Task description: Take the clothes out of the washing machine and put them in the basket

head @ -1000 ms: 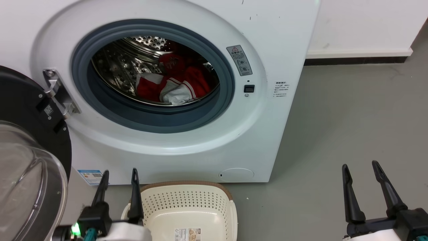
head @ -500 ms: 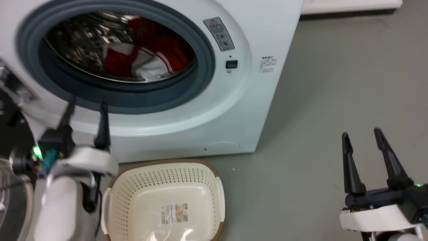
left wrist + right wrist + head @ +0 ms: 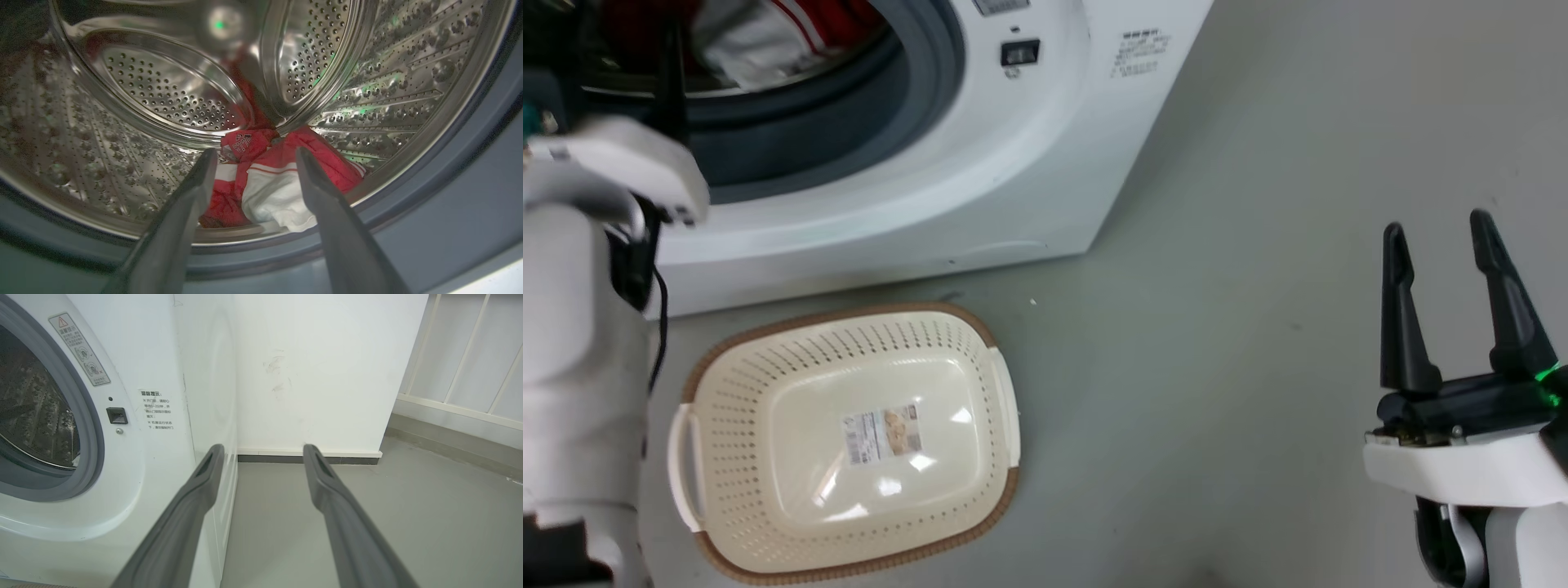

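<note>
- Head view: we're looking down at the washing machine (image 3: pixel 980 163), its porthole open, w/ the basket (image 3: pixel 735 367) sitting on the grey floor (image 3: pixel 1217 327) just in front of it, a paper label (image 3: pixel 886 433) lying on its base and no garment in it.
- The clothes (image 3: pixel 760 41) are showing as a red-and-white bundle inside the porthole, behind the grey seal (image 3: pixel 915 90).
- The left forearm (image 3: pixel 572 351) is reaching up toward the porthole at the frame's left.
- Left wrist view: the left gripper (image 3: pixel 255 152) is pointing into the steel drum (image 3: pixel 163 90), fingers spread apart and gripping nothing; the clothes are lying low in the drum past the fingertips, red fabric w/ a white panel, striped trim and a white emblem. We can't tell whether the tips are touching them.
- The right gripper (image 3: pixel 1436 222) is hanging over bare floor, well apart from the machine and basket, fingers parted and holding nothing.
- Right wrist view: it's facing the machine's front corner and a white wall (image 3: pixel 318 367).
</note>
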### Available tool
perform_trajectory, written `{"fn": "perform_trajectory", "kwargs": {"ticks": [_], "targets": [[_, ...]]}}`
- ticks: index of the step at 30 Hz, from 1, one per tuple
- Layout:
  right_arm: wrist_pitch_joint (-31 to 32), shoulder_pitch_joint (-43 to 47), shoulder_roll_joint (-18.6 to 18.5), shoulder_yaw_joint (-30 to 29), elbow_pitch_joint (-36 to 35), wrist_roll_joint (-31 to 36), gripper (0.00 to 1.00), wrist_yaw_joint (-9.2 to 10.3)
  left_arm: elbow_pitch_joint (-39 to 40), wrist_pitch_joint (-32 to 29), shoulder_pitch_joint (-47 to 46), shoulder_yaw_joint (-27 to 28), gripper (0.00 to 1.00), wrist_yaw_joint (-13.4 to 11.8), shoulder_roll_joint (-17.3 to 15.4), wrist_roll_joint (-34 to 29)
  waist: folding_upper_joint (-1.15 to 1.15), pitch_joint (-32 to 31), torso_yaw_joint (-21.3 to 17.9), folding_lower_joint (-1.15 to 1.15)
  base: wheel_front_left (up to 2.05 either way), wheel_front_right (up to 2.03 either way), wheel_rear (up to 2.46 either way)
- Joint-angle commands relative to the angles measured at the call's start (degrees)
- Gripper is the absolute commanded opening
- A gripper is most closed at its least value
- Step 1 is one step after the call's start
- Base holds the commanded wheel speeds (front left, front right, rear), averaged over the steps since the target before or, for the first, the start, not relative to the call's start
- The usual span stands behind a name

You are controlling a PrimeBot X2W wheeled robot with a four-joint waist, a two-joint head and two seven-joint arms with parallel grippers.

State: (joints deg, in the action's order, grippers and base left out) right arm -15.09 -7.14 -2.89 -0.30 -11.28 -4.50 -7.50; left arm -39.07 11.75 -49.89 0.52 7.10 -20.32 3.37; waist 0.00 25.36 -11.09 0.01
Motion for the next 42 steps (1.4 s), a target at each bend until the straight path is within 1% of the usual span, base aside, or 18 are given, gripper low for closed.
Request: {"fn": "perform_trajectory", "kwargs": {"ticks": [1,4,10,14,19,20,21,22,23,28,30,36,39,42], "targets": [[-0.13,-1.56,0.02,0.15,-0.64,-0.53,1.00,0.02,-1.63,-1.79,-3.15,-0.98,1.00,0.18,-1.00,0.62,0.00,4.50,-2.32,-0.01,0.00,0.00,0.00],[-0.12,-3.05,0.03,0.36,-1.31,-1.44,1.00,0.02,-3.60,-4.59,-8.80,-3.55,1.00,0.27,-3.07,1.92,0.00,7.13,-3.26,-0.01,0.00,0.00,0.00],[-0.13,-5.00,0.02,0.42,-2.65,-2.95,1.00,0.02,-6.04,-13.45,-18.24,-10.39,1.00,0.27,-7.37,8.21,0.00,11.40,-4.87,-0.01,0.00,0.00,0.00],[-0.12,-6.11,0.03,0.74,-3.31,-3.79,1.00,0.02,-6.57,-22.85,-22.90,-15.30,1.00,0.28,-10.17,14.84,0.00,13.89,-5.98,-0.01,0.00,0.00,0.00],[-0.12,-7.47,0.03,0.83,-4.55,-5.39,1.00,0.02,-4.67,-35.41,-28.62,-19.85,1.00,0.29,-14.83,23.76,0.00,17.28,-8.06,-0.01,0.00,0.00,0.00],[-0.13,-7.68,0.04,0.87,-4.84,-5.71,1.00,0.02,-4.17,-37.44,-29.73,-20.56,1.00,0.29,-15.77,24.99,0.00,17.97,-8.43,-0.01,0.00,0.00,0.00],[-0.13,-7.68,0.04,0.87,-4.84,-5.71,1.00,0.02,-4.17,-37.44,-29.73,-20.56,1.00,0.29,-15.77,24.99,0.00,17.97,-8.43,-0.01,0.00,0.00,0.00],[-0.13,-8.11,0.03,0.98,-5.42,-6.23,1.00,0.02,-3.49,-41.18,-31.81,-22.17,1.00,0.29,-17.77,26.71,0.00,19.30,-9.22,-0.01,0.00,0.00,0.00],[-0.13,-8.11,0.03,0.98,-5.42,-6.23,1.00,0.02,-3.49,-41.18,-31.81,-22.17,1.00,0.29,-17.77,26.71,0.00,19.30,-9.22,-0.01,0.00,0.00,0.00],[-0.13,-8.82,0.04,1.40,-7.39,-7.89,1.00,0.02,-2.85,-50.02,-36.05,-25.11,1.00,0.29,-21.09,30.57,0.00,22.17,-11.19,-0.01,0.00,0.00,0.00],[-0.12,-9.01,0.03,1.56,-8.18,-8.52,1.00,0.02,-2.74,-52.26,-37.46,-25.97,1.00,0.29,-22.11,31.09,0.00,22.95,-11.80,-0.01,0.00,0.00,0.00],[-0.12,-9.62,0.04,1.84,-9.85,-10.02,1.00,0.02,-3.15,-59.98,-41.85,-28.22,1.00,0.30,-22.93,32.77,0.00,25.46,-13.09,-0.01,0.00,0.00,0.00],[-0.12,-9.60,0.03,2.31,-10.51,-10.47,1.00,0.02,-3.36,-64.05,-44.23,-29.85,1.00,0.30,-23.22,32.06,0.00,26.52,-13.71,-0.01,0.00,0.00,0.00],[-0.12,-9.47,0.04,2.34,-11.00,-10.82,1.00,0.02,-3.63,-66.42,-46.37,-30.85,1.00,0.30,-23.00,31.63,0.00,27.43,-14.18,-0.01,0.00,0.00,0.00]]}}
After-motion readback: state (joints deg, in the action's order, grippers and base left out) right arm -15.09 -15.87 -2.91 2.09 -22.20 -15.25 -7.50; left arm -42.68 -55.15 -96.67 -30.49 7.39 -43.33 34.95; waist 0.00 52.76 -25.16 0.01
